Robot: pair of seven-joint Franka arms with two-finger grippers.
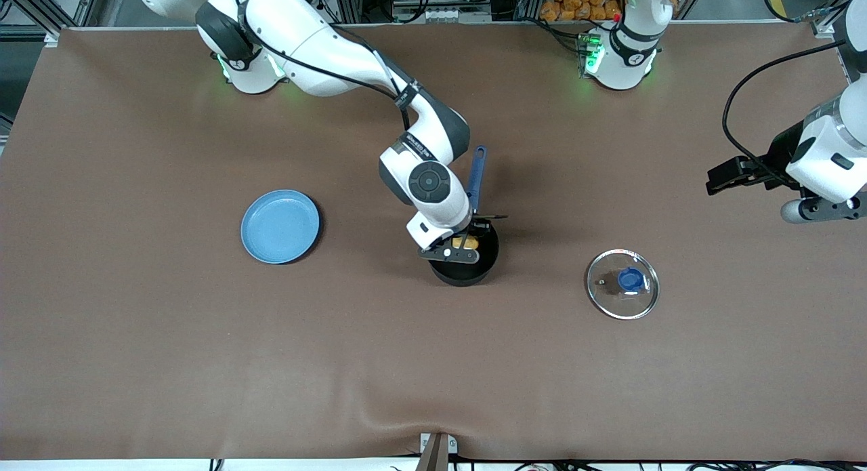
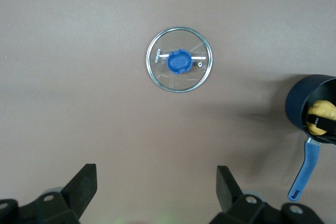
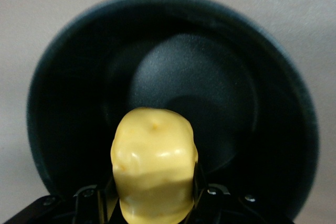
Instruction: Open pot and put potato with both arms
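the pot (image 1: 467, 268) stands open, and its lid (image 1: 622, 284) lies flat on the surface (image 1: 135, 356) toward the left arm's end, well apart from the pot, so the opening step looks done. the right tool (image 1: 466, 243) hangs just above the pot's mouth, clenched on the potato (image 1: 466, 242); the right wrist view shows the yellow potato (image 3: 154, 169) pinched between the tool's fingers with the pot's dark inside (image 3: 199, 93) directly beneath it. what seems left is to let the potato go into the pot and draw the arm clear. the pot's blue handle (image 1: 477, 176) runs out from under the right tool toward the robots' bases.

the left tool (image 1: 728, 175) waits in the air at the left arm's end of the surface, released, its fingers (image 2: 84, 184) spread wide with nothing between them; its wrist view looks down on the lid (image 2: 179, 60).

the surface is a brown cloth, faintly rippled along its near edge. a light-blue plate (image 1: 280, 227) sits toward the right arm's end, well apart from the right tool. past the bases stand metal framing, cables and a heap of orange things (image 1: 576, 0).
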